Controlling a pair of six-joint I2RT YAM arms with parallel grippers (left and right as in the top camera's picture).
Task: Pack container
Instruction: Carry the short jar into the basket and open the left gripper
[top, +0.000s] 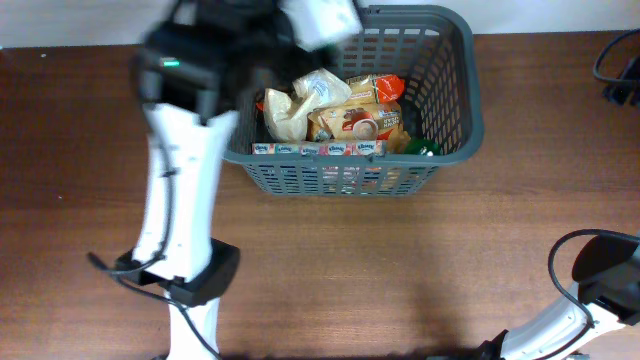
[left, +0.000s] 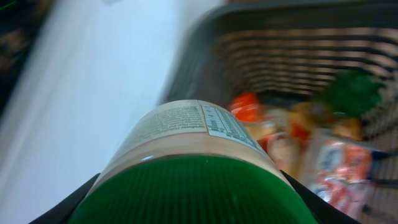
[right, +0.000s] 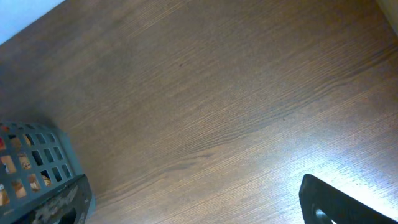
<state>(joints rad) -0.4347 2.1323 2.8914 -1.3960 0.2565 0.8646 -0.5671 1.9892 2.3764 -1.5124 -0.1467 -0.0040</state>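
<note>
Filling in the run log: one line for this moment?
left gripper: holds green-lidded jar | basket: partly filled | right gripper: open, over table

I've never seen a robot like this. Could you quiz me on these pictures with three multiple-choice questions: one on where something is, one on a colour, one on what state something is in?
1. Where are the groceries?
A) on the floor
B) on a shelf
C) inside the grey basket

2. What colour is the lid of the jar in the left wrist view?
A) red
B) green
C) yellow

3. What is the left tool doing?
A) gripping the jar
B) standing open and empty
C) folded away out of sight

Answers:
1 C: the overhead view shows packets piled within the basket's slotted walls.
2 B: the ribbed lid fills the bottom of the left wrist view in green.
3 A: its dark fingers flank the jar on both sides.
</note>
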